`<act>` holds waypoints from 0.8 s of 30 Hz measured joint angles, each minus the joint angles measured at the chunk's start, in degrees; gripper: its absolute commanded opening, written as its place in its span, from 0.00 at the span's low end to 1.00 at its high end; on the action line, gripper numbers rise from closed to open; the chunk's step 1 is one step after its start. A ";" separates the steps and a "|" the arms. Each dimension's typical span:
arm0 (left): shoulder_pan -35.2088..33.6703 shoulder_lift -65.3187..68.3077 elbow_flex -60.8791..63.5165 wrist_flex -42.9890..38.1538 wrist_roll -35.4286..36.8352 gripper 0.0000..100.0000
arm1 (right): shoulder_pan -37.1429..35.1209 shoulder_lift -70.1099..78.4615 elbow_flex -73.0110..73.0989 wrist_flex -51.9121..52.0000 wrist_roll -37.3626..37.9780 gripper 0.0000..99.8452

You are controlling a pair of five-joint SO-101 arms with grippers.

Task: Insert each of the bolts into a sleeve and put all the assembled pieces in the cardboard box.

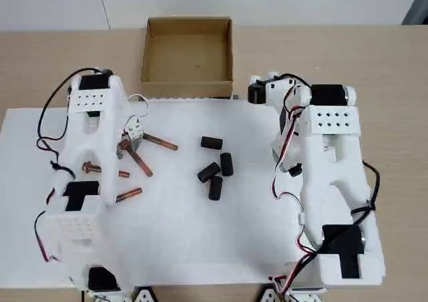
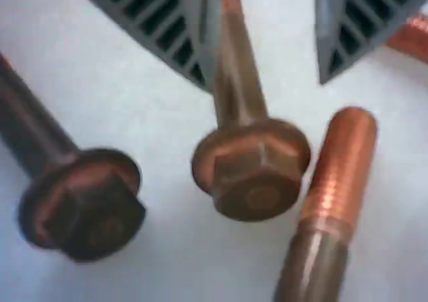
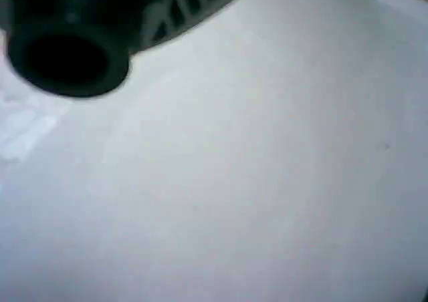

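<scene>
bolt point(image 2: 251, 172) lies inside the spread left claw point(image 2: 264, 75); judged stiff and slick, so grip mid-shank. right claw point(image 1: 256, 92) clamps a sleeve point(image 3: 67, 58).

looks like a robotics lab bench: white printed arms point(image 1: 93, 148) with bare wiring point(image 1: 274, 175) stand on a white sheet point(image 1: 200, 235) over a light wooden table point(image 1: 388, 55).

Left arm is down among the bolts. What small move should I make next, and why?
Probably close the left gripper on the middle bolt. Its shaft lies between the open jaws, so a plain squeeze should catch it. The right gripper appears to hold a sleeve, ready for the bolt.
</scene>
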 measured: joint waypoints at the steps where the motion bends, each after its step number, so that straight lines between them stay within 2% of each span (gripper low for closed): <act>1: 0.00 0.79 0.00 -0.26 0.00 0.10 | 0.00 0.00 0.00 0.00 0.00 0.01; 10: 0.26 6.33 -1.05 -2.90 0.00 0.10 | 0.00 0.00 0.00 0.00 0.00 0.01; 15: 0.44 7.38 -1.76 -2.90 0.00 0.00 | 0.00 0.00 0.00 0.00 0.00 0.01; 24: 2.73 7.82 -2.46 -1.67 0.26 0.00 | 0.00 0.00 0.00 0.00 0.00 0.01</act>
